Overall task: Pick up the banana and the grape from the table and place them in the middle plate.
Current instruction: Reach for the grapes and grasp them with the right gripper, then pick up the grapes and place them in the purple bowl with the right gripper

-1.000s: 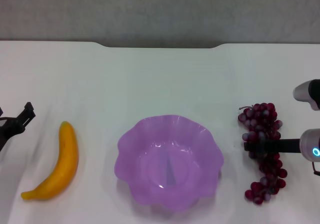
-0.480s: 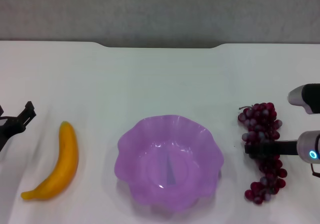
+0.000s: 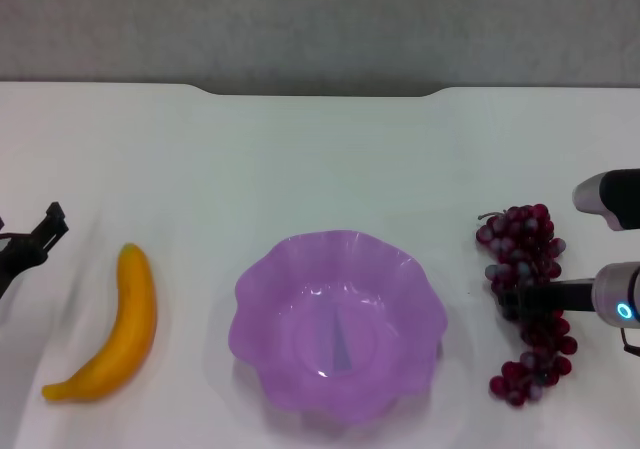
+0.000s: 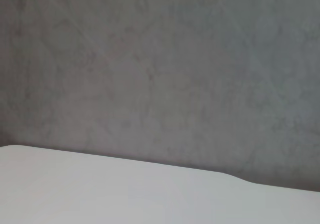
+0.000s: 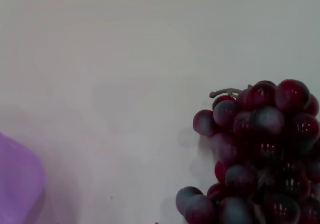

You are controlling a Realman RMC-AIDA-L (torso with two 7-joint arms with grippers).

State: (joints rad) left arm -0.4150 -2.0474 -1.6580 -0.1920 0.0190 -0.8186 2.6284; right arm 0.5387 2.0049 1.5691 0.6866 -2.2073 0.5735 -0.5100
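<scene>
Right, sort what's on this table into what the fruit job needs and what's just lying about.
Part of the job:
banana, on the table
grape, under the right gripper
middle plate, holding nothing yet
left gripper, beside the banana, not touching it

Just lying about:
nothing; only the grey wall lies beyond the table

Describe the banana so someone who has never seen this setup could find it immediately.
Start at the purple scalloped middle plate near the front of the white table. Look toward the robot's left: the banana lies flat there, apart from the plate, with the left tool farther out. It is the only yellow-orange thing, one smooth curve, unlike the dark grape cluster.
</scene>
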